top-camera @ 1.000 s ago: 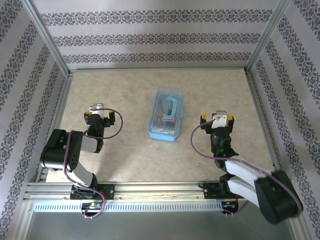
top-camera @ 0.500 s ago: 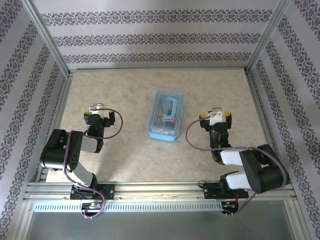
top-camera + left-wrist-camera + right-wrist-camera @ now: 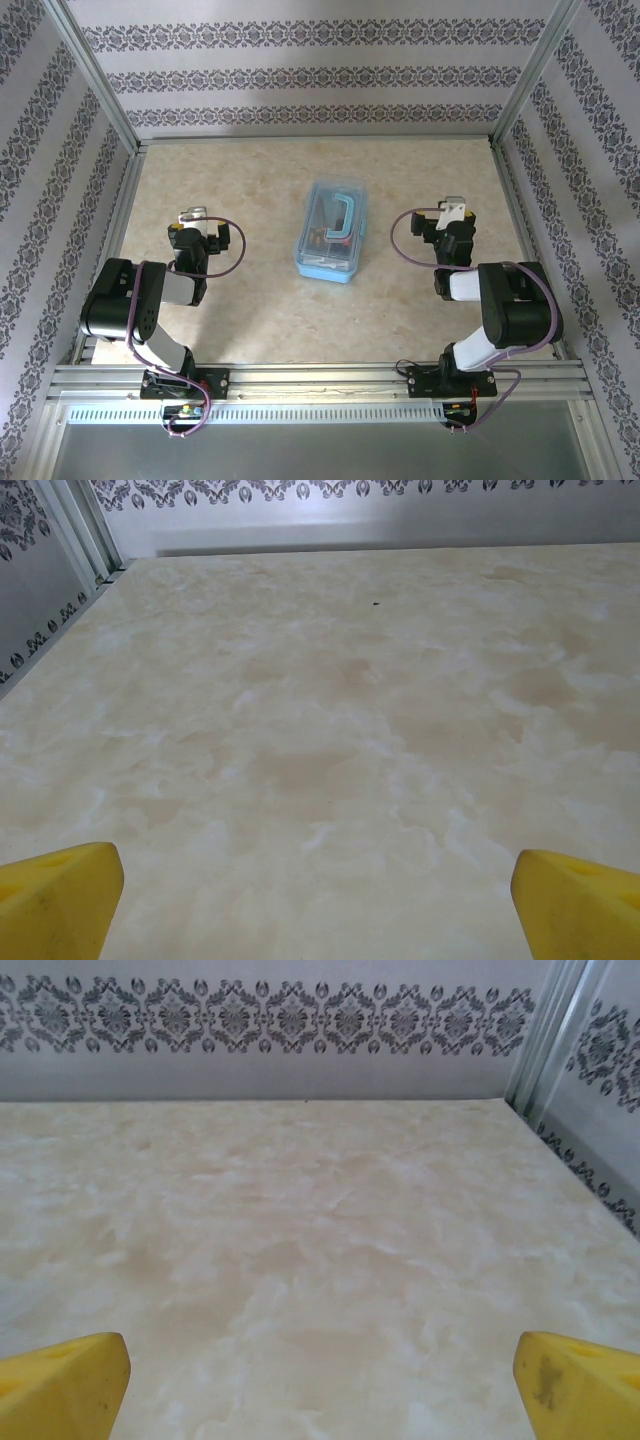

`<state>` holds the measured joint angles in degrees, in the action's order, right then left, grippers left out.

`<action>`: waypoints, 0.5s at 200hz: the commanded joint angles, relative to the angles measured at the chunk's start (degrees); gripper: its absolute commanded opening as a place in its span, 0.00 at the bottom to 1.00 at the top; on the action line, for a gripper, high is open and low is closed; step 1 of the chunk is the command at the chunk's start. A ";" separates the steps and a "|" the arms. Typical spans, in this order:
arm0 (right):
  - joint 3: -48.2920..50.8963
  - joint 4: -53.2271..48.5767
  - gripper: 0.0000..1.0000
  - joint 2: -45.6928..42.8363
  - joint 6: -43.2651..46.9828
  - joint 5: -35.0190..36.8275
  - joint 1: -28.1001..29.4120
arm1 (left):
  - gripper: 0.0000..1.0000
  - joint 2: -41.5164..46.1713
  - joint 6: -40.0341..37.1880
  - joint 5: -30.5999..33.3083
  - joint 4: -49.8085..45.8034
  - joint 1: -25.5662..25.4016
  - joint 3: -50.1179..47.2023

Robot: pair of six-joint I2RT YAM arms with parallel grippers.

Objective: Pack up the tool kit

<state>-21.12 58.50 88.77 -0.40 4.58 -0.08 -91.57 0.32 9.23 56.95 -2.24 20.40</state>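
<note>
The tool kit (image 3: 332, 232) is a clear blue plastic box with a blue C-shaped handle, lying shut in the middle of the table with tools visible inside. My left gripper (image 3: 195, 228) rests low at the left of the box, a good gap away, open with bare table between its yellow fingertips (image 3: 60, 895). My right gripper (image 3: 450, 222) sits to the right of the box, also open and empty; its yellow fingertips (image 3: 580, 1380) stand wide apart over the table, pointing at the back wall.
The beige marbled table (image 3: 250, 180) is walled by patterned panels (image 3: 320, 70) at the back and sides, with metal posts at the corners (image 3: 545, 1040). Purple cables loop beside each wrist (image 3: 232, 245).
My right arm has folded back and swung its gripper toward the back wall and slightly down, away from the front edge. The left arm and the box have not moved.
</note>
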 commanded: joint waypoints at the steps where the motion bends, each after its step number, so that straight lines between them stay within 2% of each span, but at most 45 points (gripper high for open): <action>1: -0.14 -2.68 0.98 -0.53 -2.09 -4.19 0.21 | 0.99 0.30 0.58 -0.68 -0.26 0.49 0.76; 34: 0.55 -1.46 0.98 -0.62 -0.29 -1.50 2.18 | 0.99 0.42 -1.10 -5.46 -0.96 0.48 0.96; 100: 0.21 -2.06 0.98 -0.53 -0.46 -2.03 1.94 | 0.99 0.43 -1.11 -5.81 -1.38 0.53 1.17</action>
<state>-21.10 55.86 88.77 -0.95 3.33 1.76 -91.57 0.05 4.62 56.73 -2.24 20.53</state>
